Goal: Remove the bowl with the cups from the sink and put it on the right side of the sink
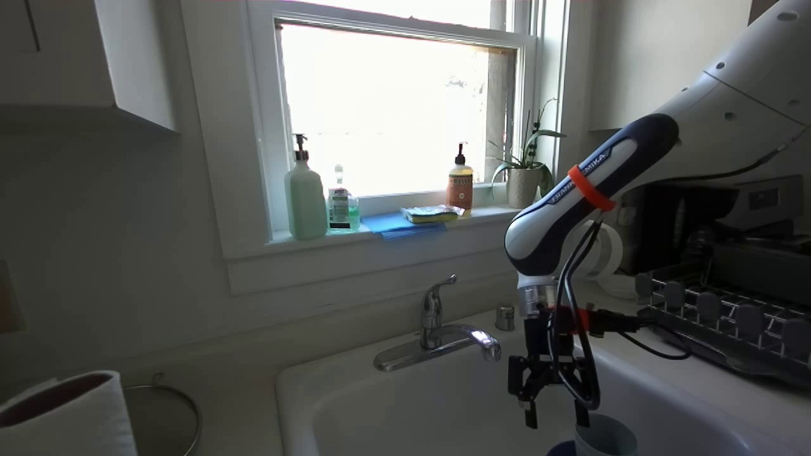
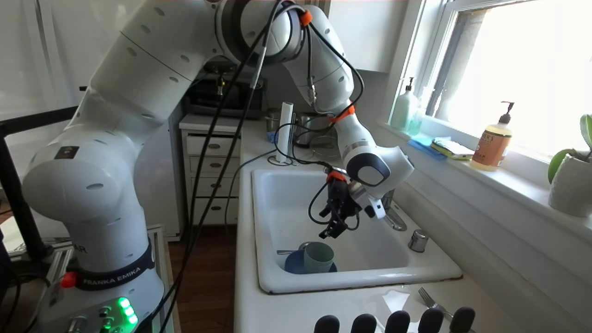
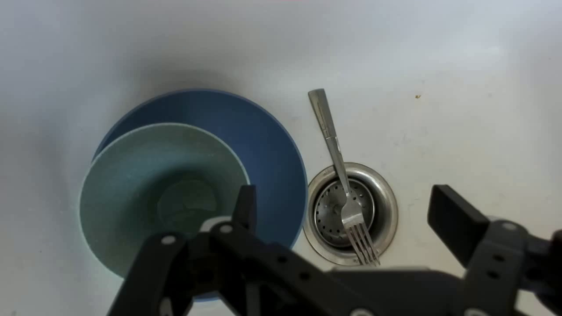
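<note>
A kitchen: a white sink (image 2: 370,278) is set into the counter (image 2: 273,314), its chrome faucet (image 1: 431,313) toward the counter's rear edge, beneath a window (image 1: 386,107). A dish rack (image 1: 708,308) stands beside it, drawers (image 2: 201,165) sit under the counter near its inner corner, and the sill (image 2: 522,182) holds a pump bottle (image 2: 492,147) and a sponge (image 2: 452,149).

Base band (image 2: 115,275), lower left of frame, reads "FRANKA EMIKA"; arm label (image 1: 563,190), right of frame, shows "FRANK" and "MIKA".
</note>
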`<state>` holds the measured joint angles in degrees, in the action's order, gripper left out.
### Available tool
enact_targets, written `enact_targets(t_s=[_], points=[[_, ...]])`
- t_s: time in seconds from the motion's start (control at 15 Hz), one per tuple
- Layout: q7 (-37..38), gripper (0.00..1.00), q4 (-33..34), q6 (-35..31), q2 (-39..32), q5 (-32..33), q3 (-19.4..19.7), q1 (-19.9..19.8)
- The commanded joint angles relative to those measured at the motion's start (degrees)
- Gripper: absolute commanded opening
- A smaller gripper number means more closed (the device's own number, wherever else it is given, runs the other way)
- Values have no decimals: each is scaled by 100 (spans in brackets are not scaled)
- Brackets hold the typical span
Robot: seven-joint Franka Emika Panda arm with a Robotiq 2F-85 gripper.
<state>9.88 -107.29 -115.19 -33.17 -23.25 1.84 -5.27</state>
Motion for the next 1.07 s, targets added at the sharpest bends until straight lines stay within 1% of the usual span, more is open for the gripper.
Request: enact_targets(t_s=[0.0, 0.33, 0.67, 1.0], points=[[-325, 100, 337, -27, -278, -164, -109, -146], [-452, 100, 539, -205, -587, 20, -92, -88], [-584, 100, 730, -342, -841, -4, -179, -96], [-432, 100, 906, -283, -1117, 201, -133, -3]])
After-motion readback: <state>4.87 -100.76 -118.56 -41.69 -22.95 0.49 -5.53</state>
